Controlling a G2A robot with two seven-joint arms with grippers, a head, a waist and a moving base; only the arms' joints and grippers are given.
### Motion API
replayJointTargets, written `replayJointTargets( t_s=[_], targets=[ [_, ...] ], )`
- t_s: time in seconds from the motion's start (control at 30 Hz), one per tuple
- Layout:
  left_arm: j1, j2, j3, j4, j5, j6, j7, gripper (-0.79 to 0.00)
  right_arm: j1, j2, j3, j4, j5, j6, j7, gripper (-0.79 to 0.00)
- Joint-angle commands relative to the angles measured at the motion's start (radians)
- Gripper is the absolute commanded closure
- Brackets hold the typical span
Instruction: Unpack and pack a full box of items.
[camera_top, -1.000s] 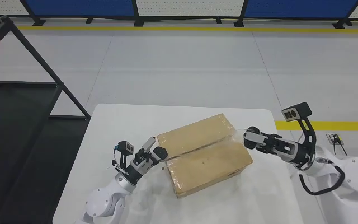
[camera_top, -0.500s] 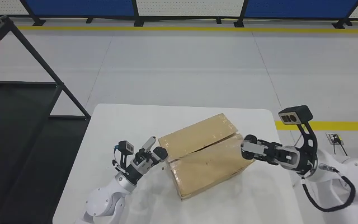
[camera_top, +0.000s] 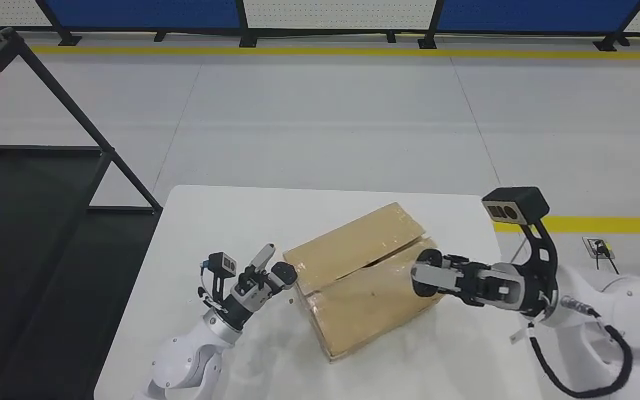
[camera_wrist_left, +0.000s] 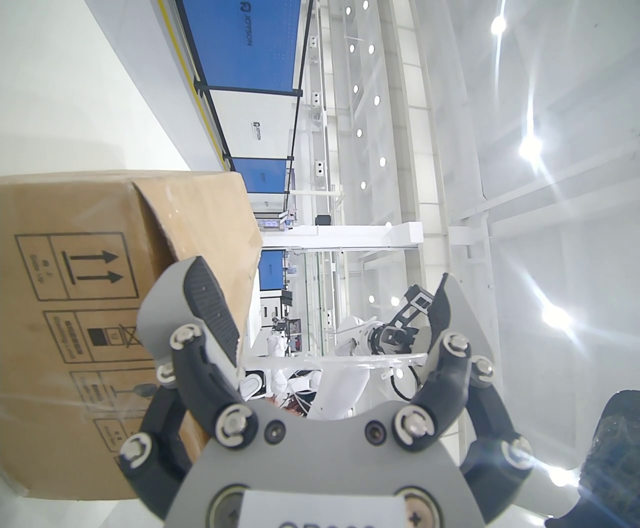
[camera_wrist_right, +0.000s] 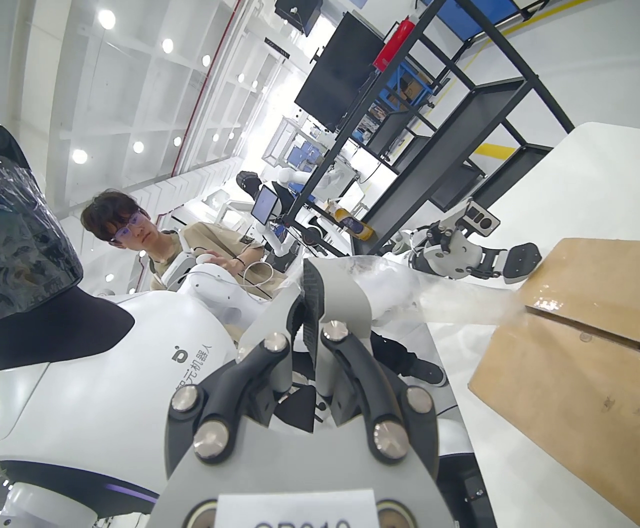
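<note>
unpacking is barely starting: right pincer (camera_wrist_right: 307, 282) is clamping a clear tape strip (camera_wrist_right: 465, 302) stretching off the box (camera_top: 365, 280) seam, left pincer (camera_wrist_left: 320, 285) is sitting wide beside it, flaps lying closed.

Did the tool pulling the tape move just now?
Yes. The right tool, pinching the tape, slid from the end of the box in over its top, away from the far edge of the table.

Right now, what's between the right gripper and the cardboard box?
A strip of clear tape. In the right wrist view it runs from the shut right gripper to the seam on top of the cardboard box.
</note>
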Motion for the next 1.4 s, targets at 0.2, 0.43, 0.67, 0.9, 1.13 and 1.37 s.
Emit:
replayJointTargets(
  t_s=[0.2, 0.43, 0.67, 0.9, 1.13, 1.37],
  targets=[
    [-0.001, 0.000, 0.001, 0.003, -0.006, -0.006, 0.000, -0.785, 0.008, 0.001, -0.033, -0.028, -0.016, 0.002, -0.031, 0.000],
    [-0.001, 0.001, -0.005, 0.007, -0.014, -0.010, 0.001, -0.785, 0.025, 0.001, -0.059, -0.054, -0.012, -0.012, -0.042, 0.000],
    [0.003, 0.001, -0.008, 0.007, -0.019, -0.014, -0.001, -0.785, 0.025, 0.002, -0.054, -0.007, -0.020, -0.009, -0.088, 0.000],
    [0.011, 0.003, -0.015, -0.011, -0.019, -0.012, -0.007, -0.785, -0.017, 0.011, 0.008, 0.067, -0.025, 0.012, -0.125, 0.000],
    [0.017, 0.004, -0.006, -0.039, -0.011, -0.012, -0.016, -0.785, -0.041, 0.022, 0.061, 0.108, -0.040, 0.060, -0.127, 0.000],
    [0.062, 0.010, -0.003, -0.103, 0.010, -0.032, -0.082, -0.785, -0.032, 0.031, 0.082, 0.162, -0.068, 0.094, -0.126, 0.000]
  ],
)
